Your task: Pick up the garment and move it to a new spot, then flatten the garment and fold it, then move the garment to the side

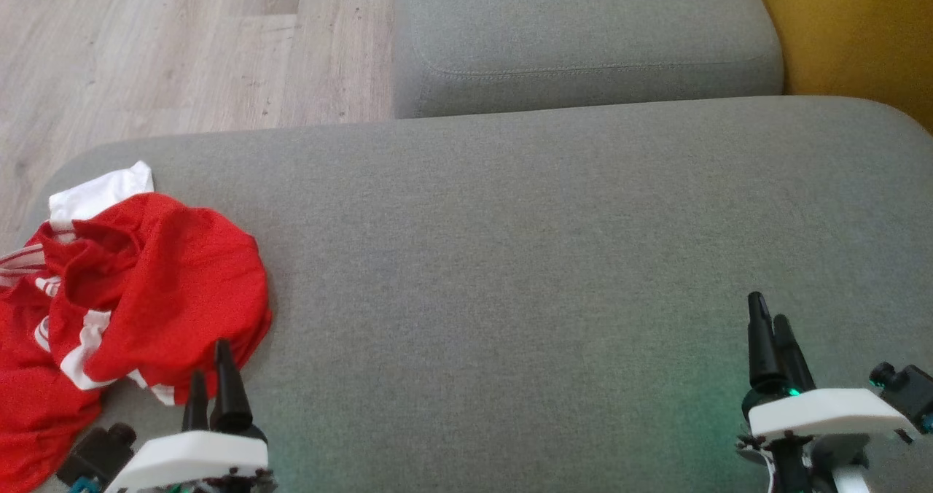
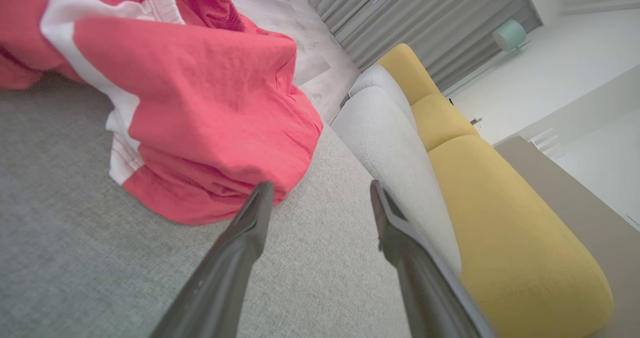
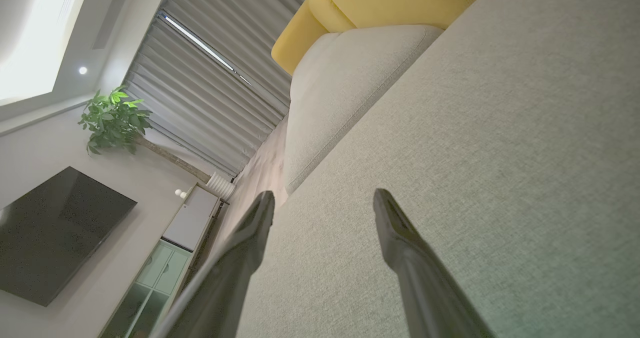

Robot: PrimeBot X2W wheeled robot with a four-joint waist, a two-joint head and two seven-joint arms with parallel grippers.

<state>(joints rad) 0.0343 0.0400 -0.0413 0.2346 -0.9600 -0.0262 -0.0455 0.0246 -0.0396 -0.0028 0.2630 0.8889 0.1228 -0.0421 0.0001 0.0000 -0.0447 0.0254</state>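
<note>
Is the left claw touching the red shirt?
Cannot tell. In the left wrist view a fingertip of the left gripper overlaps the red shirt; neither gap nor contact shows.

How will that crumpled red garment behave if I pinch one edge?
Probably floppy: the red garment lies in soft folds on the cushion, so it should sag and unfurl. It looks thin, likely light. A single pinch may catch only one layer.
</note>
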